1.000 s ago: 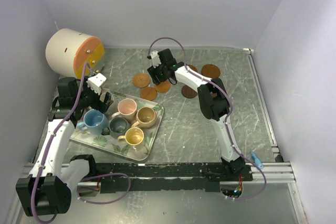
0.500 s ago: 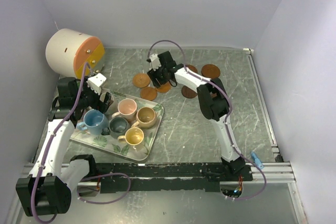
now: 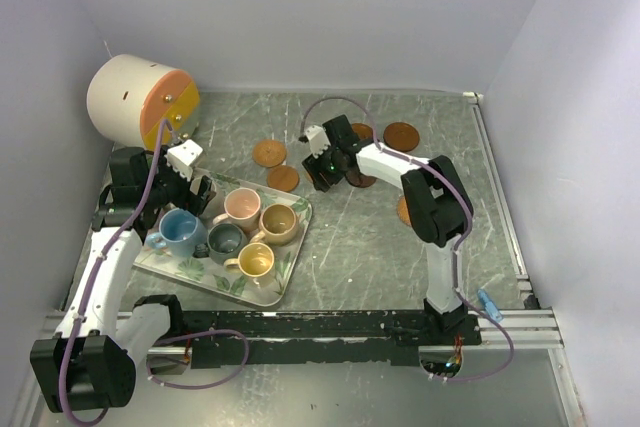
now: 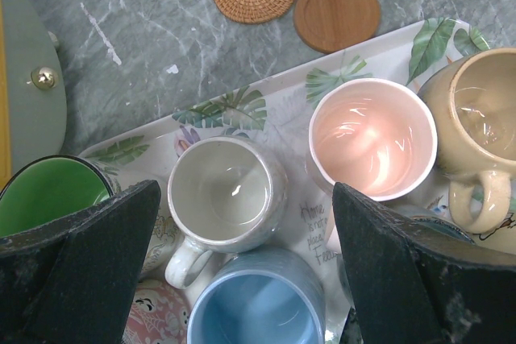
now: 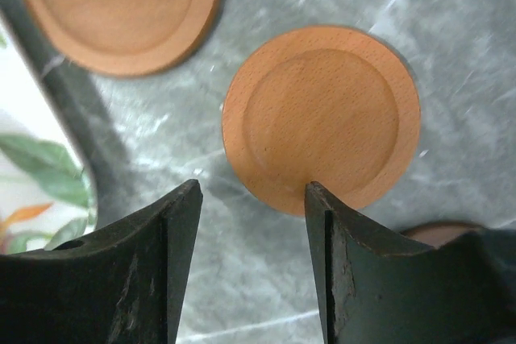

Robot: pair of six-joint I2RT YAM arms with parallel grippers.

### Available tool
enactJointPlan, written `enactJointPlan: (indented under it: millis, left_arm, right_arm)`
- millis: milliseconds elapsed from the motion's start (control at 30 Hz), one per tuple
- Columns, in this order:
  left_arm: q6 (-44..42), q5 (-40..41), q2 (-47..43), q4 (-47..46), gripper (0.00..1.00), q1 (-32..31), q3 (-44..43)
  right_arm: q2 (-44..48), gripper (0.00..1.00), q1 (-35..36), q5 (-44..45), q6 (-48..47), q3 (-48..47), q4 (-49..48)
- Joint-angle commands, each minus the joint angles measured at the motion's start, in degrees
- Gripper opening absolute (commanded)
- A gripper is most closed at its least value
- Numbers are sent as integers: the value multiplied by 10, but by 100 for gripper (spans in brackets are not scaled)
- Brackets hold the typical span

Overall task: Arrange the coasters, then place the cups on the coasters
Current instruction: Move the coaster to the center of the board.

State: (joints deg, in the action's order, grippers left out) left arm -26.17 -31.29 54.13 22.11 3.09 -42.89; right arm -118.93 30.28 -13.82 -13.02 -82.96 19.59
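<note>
At frame centre a round orange wooden coaster (image 5: 321,118) lies flat on the grey marbled counter (image 5: 451,30), with the empty, half-open right fingers (image 5: 153,263) framing its near edge, seemingly to reposition it, while the left fingers (image 4: 89,263) gape wide over glazed ceramic mugs (image 4: 372,138) on a leaf-print tray (image 4: 242,110).

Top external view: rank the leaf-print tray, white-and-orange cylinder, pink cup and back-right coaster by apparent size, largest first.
1. leaf-print tray
2. white-and-orange cylinder
3. pink cup and back-right coaster: they look alike, so not ranked.

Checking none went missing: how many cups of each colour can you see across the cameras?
Blue cup: 1
Pink cup: 1
Tan cup: 1
Grey cup: 1
Yellow cup: 1
Green cup: 1
Cream cup: 1
Red floral cup: 1
Total: 8 cups in view
</note>
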Motion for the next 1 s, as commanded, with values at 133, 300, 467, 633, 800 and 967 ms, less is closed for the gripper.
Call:
enactJointPlan:
  millis: [133, 300, 467, 633, 800, 967]
  left_arm:
    - [-10, -14, -1, -10, 100, -4, 2]
    - [-10, -12, -4, -6, 100, -5, 0]
    - [-10, -13, -3, -9, 100, -4, 0]
    - [-10, -10, 2, -9, 100, -4, -2]
    - [-11, -10, 12, -9, 100, -4, -5]
    - [-14, -4, 25, -10, 99, -4, -13]
  right_arm:
    - [28, 50, -3, -25, -23, 28, 47]
    - [23, 45, -4, -27, -34, 28, 72]
    - [53, 41, -4, -20, -60, 76, 99]
    - [102, 37, -4, -25, -111, 131, 156]
    - [159, 36, -4, -15, -195, 190, 231]
    - [208, 35, -5, -7, -277, 238, 297]
